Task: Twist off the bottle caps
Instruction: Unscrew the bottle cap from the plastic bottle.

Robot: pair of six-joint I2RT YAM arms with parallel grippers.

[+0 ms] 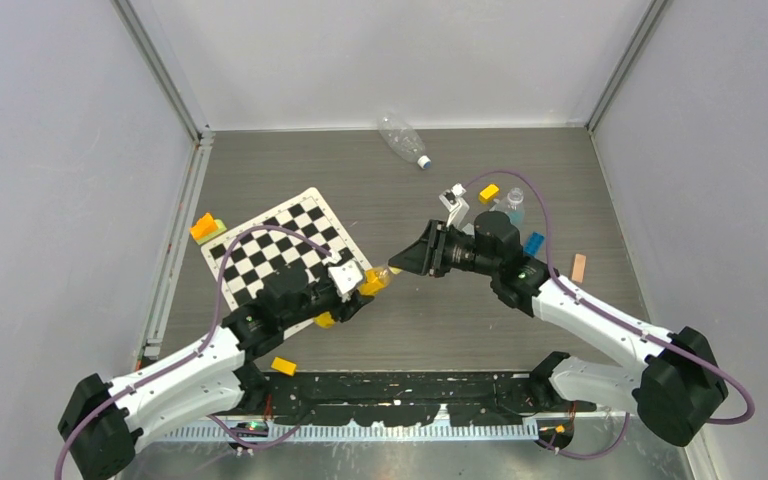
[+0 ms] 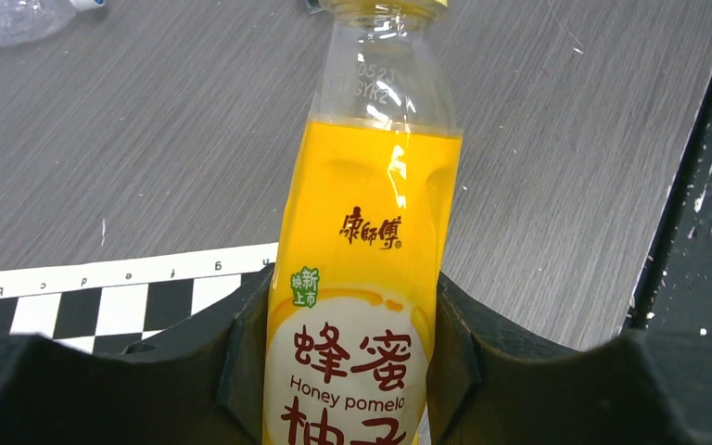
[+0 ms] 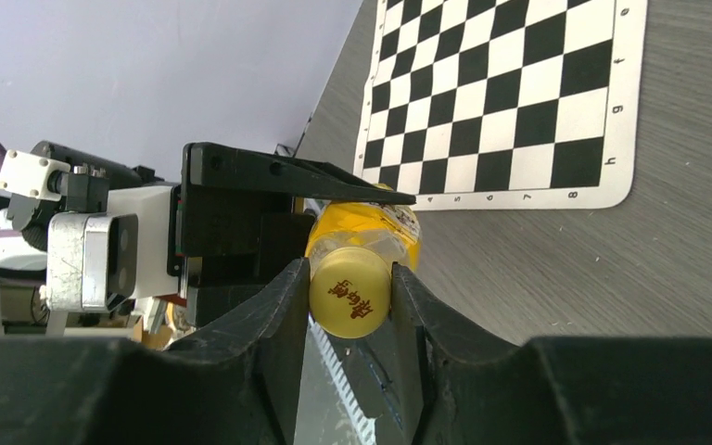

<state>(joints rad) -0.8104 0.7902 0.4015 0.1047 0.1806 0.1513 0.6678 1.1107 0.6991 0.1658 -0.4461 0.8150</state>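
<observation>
The yellow-orange bottle (image 1: 374, 283) is held off the table, lying roughly level between my two grippers. My left gripper (image 1: 358, 287) is shut on its labelled body (image 2: 362, 278), one finger on each side. My right gripper (image 1: 400, 263) is shut on its yellow cap (image 3: 349, 297), the fingers pressing both sides of it. The bottle's shoulder (image 3: 363, 227) shows just behind the cap. A clear crinkled bottle (image 1: 400, 136) with a white cap (image 1: 424, 162) lies at the back of the table. Another clear bottle (image 1: 513, 208) stands behind my right arm.
A chessboard mat (image 1: 278, 250) lies left of centre, under my left arm. Yellow blocks lie at its left corner (image 1: 203, 226), near the front edge (image 1: 283, 366) and at the back right (image 1: 488, 193). A blue block (image 1: 533, 243) and a tan block (image 1: 578, 267) lie at the right.
</observation>
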